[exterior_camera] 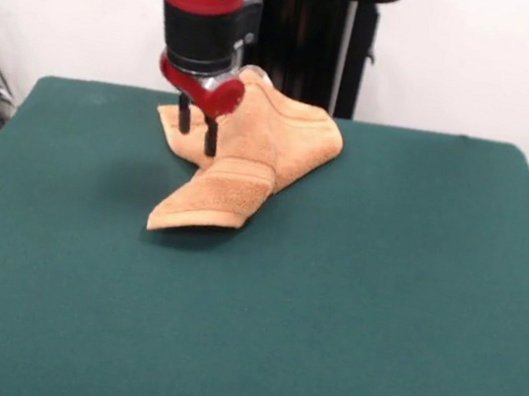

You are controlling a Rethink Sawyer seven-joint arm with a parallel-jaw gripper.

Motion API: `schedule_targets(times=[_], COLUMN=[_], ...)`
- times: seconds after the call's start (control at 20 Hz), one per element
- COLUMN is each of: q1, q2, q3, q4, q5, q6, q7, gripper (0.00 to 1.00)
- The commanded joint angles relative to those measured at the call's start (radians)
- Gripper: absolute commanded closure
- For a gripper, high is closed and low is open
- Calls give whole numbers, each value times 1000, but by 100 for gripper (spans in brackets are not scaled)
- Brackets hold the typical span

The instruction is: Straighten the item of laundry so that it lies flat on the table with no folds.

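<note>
A white wall closes off the scene behind a black upright stand (313, 41), and below it the table (378, 305), covered in dark green felt-like cloth, fills nearly everything else, its far edge running straight across and its near part spreading past the bottom corners. Taking the table as a clock face seen from the front, the red and black arm (209, 5) drops in from above at about eleven o'clock, its thick black wrist ending in a red flange. The item of laundry (251, 156), an orange-tan terry towel, sits at roughly eleven to twelve o'clock, close to the far edge and well away from the side and near edges. It is bunched and folded: a heaped part rises toward the back, while a flap with a woven band and hemmed end juts toward seven o'clock, its tip lifted slightly off the cloth and throwing a shadow. The gripper (197, 126) stands over the towel's left portion, its two short dark fingers (211, 136) parted with a gap between them and pointing down against the fabric, clasping nothing.
</note>
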Motion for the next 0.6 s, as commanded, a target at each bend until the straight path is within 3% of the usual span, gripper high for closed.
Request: schedule_targets(times=[0.05,0.6], q1=[68,99], q2=[81,199], q3=[3,-31], q4=[34,2], q5=[-37,-15], q6=[-126,-193], q7=[72,86], gripper=[0,0])
